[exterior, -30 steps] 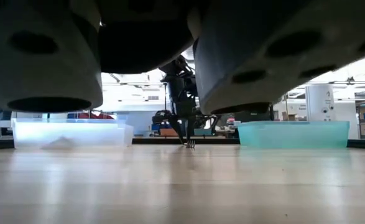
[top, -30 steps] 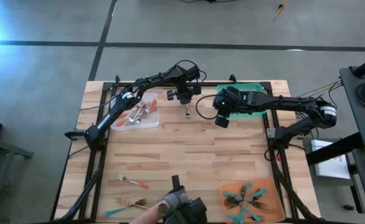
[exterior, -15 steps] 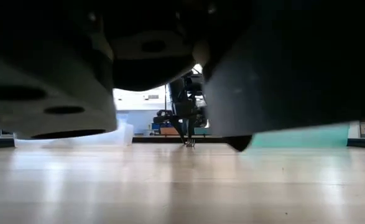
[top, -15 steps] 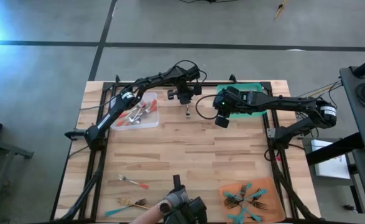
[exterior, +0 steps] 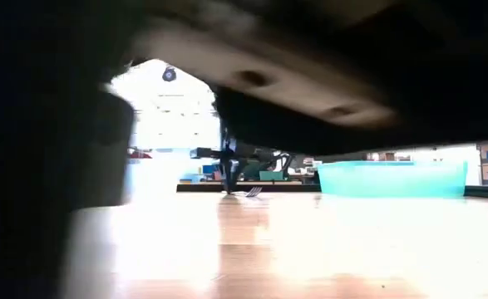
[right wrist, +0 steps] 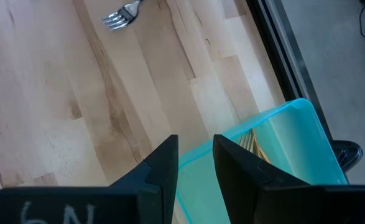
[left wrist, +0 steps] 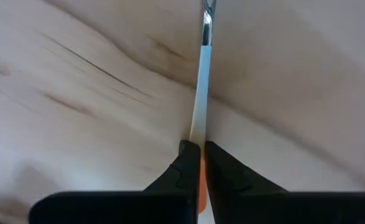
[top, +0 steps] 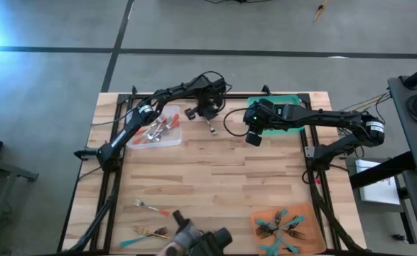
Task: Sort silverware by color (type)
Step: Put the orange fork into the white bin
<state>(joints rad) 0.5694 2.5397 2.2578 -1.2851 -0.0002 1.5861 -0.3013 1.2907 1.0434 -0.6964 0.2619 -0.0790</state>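
Our left gripper (left wrist: 199, 163) clamps a pale utensil handle (left wrist: 199, 99), metal neck beyond, over bare wooden tabletop (left wrist: 76, 93); orange shows between fingers (left wrist: 181, 168).

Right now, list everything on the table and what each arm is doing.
Clear tray: one, far-left part of the table, holding several red-handled pieces of silverware.
Green tray: one, far-right edge, partly under the right arm; gold-toned pieces show inside in the right wrist view.
Orange tray: one, near-right corner, holding teal-handled forks.
Loose silverware: a red-handled fork, plus a gold and a teal piece, near-left part of the table.
Held fork: one, orange-red handle, between the clear and green trays.
Left gripper: fingers shut on the held fork.
Right gripper: open, beside the green tray.
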